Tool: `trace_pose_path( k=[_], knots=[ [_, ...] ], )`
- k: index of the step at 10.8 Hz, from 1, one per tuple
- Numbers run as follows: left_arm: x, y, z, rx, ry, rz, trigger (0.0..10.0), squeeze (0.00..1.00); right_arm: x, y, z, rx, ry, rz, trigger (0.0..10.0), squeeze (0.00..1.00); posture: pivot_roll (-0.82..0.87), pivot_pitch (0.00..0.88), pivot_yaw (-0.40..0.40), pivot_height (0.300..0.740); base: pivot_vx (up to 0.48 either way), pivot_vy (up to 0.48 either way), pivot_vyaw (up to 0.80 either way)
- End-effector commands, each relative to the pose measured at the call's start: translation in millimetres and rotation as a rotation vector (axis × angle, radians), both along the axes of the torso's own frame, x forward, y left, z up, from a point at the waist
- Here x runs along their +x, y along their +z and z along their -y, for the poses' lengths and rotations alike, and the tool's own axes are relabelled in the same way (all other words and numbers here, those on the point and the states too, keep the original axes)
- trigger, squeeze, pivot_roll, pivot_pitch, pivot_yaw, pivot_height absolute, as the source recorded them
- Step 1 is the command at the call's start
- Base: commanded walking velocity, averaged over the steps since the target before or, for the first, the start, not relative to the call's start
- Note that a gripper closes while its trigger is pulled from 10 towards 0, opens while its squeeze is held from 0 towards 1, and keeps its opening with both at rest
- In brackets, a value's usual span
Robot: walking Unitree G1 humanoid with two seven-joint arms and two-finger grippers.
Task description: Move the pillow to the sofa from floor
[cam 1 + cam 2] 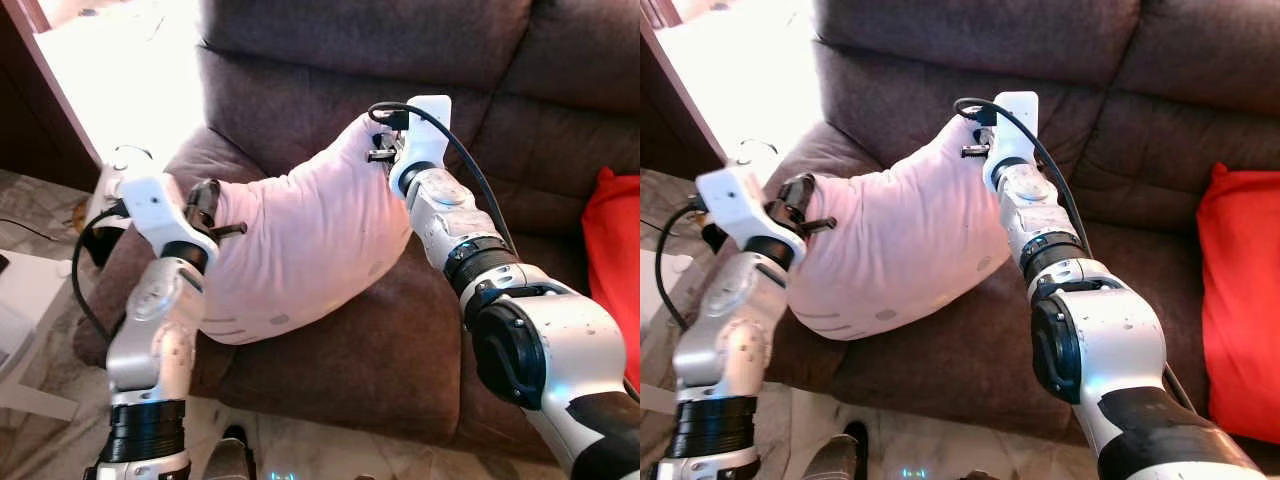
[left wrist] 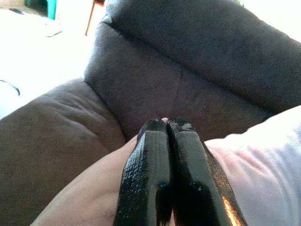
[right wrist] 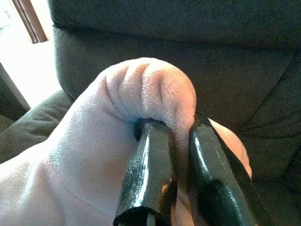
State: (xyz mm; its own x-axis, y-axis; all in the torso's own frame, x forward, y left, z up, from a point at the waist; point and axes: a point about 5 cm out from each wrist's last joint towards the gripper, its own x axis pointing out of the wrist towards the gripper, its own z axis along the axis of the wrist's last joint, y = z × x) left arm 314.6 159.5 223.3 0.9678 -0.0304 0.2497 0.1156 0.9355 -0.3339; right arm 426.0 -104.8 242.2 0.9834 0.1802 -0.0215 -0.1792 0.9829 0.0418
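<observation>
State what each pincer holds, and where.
Both hold the pink pillow: right pincer pinches a bunched corner, left pincer is shut on the opposite end.

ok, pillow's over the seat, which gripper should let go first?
Left, probably. The left gripper pinches the pillow edge low by the sofa armrest; the right gripper holds the raised corner, steadying it.

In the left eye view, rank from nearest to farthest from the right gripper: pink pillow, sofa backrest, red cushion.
1. Soft pink pillow: pinched in the right gripper.
2. Dark brown sofa backrest: just behind the gripper.
3. Bright red cushion: farthest, at the sofa's right edge.
</observation>
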Motion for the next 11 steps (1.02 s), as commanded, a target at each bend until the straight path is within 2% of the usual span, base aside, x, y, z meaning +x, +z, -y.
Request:
trace_pose_path(
  k=[1, 2, 3, 4, 6, 7, 8, 9, 10, 11],
  knots=[
    [-8.9, 24, 17.0, -0.028, -0.091, 0.101, 10.0, 0.0, -0.3, 15, -20.9, 0.014, 0.074, 0.024, 10.0, 0.0, 0.24, 0.231, -0.123, 0.74, 0.0, 0.0, 0.0],
    [-14.9, 24, 24.8, -0.021, -0.131, 0.092, 10.0, 0.0, -4.2, 5, -38.6, -0.006, 0.141, -0.012, 10.0, 0.0, 0.26, 0.239, -0.125, 0.74, 0.0, 0.0, 0.0],
    [-16.8, 19, 26.7, -0.002, -0.128, 0.067, 10.0, 0.0, -9.2, -11, -51.8, -0.01, 0.182, -0.055, 10.0, 0.0, 0.27, 0.242, -0.124, 0.74, 0.0, 0.0, 0.0],
    [-17.4, 15, 25.4, -0.002, -0.117, 0.044, 10.0, 0.0, -12.8, -24, -56.8, -0.024, 0.197, -0.082, 10.0, 0.0, 0.28, 0.248, -0.126, 0.74, 0.0, 0.0, 0.0],
    [-18.8, 13, 18.4, 0.014, -0.09, 0.007, 10.0, 0.0, -18.4, -48, -57.5, -0.023, 0.203, -0.141, 10.0, 0.0, 0.29, 0.257, -0.127, 0.74, 0.0, 0.0, 0.0],
    [-17.1, 11, 13.4, 0.011, -0.041, -0.02, 10.0, 0.0, -19.9, -55, -55.4, -0.022, 0.197, -0.156, 10.0, 0.0, 0.29, 0.26, -0.126, 0.74, 0.0, 0.0, 0.0],
    [-14.6, 10, 10.0, -0.038, 0.021, -0.049, 10.0, 0.0, -19.5, -57, -50.6, 0.017, 0.175, -0.158, 10.0, 0.0, 0.29, 0.252, -0.12, 0.74, 0.0, 0.0, 0.0],
    [-14.4, 10, 15.4, -0.03, -0.015, -0.057, 10.0, 0.0, -17.0, -53, -44.5, 0.027, 0.142, -0.149, 10.0, 0.0, 0.28, 0.249, -0.119, 0.74, 0.0, 0.0, 0.0],
    [-17.9, 16, 29.2, -0.018, -0.139, -0.028, 10.0, 0.0, -14.3, -48, -37.7, 0.018, 0.11, -0.14, 10.0, 0.0, 0.29, 0.244, -0.117, 0.74, 0.0, 0.0, 0.0],
    [-28.1, 24, 49.0, 0.008, -0.321, 0.017, 10.0, 0.0, -11.0, -38, -34.6, 0.031, 0.096, -0.121, 10.0, 0.0, 0.29, 0.236, -0.117, 0.74, 0.0, 0.0, 0.0]
  ],
)
